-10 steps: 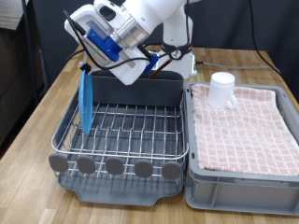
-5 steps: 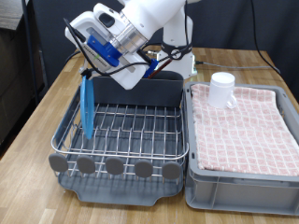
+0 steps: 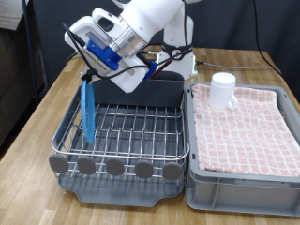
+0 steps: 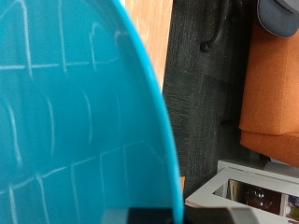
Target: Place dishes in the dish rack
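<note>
The blue plate (image 3: 86,114) stood on edge in the dish rack (image 3: 122,129), at the rack's end toward the exterior view's left, and the gripper (image 3: 85,64) still held its top rim. The wrist view showed the plate's face, close up, and the rim between the jaws. I judged the plate-racking step to be in hand. The white cup (image 3: 223,89) sat outside the rack, on the pink checked cloth (image 3: 246,129) beside it.
</note>
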Robot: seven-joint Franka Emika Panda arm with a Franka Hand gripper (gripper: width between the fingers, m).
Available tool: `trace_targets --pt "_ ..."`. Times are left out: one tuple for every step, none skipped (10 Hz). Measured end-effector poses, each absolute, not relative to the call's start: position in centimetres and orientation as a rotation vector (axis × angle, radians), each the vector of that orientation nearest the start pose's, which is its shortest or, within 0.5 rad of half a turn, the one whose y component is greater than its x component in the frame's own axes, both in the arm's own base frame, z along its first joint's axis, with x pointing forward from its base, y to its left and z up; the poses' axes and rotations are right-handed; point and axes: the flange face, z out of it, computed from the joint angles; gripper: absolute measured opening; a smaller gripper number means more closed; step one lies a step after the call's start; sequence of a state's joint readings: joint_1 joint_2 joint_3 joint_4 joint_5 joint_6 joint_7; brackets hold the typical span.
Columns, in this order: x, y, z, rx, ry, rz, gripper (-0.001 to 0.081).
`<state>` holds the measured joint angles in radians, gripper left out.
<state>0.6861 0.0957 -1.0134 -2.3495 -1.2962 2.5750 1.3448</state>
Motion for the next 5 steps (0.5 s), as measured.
trace_targets --pt "49.22 -15.09 31.64 2.309 -0.669 0.627 0.0019" --pt "49.18 -15.19 31.58 2.311 -0.671 0.628 0.0091" --pt "49.14 -15.29 31.56 2.313 -0.673 0.628 0.0237" --pt "49.14 -15.32 31.58 2.316 -0.674 0.631 0.0413" --pt "49.18 -15.3 31.62 2.326 -0.681 0.628 0.0413"
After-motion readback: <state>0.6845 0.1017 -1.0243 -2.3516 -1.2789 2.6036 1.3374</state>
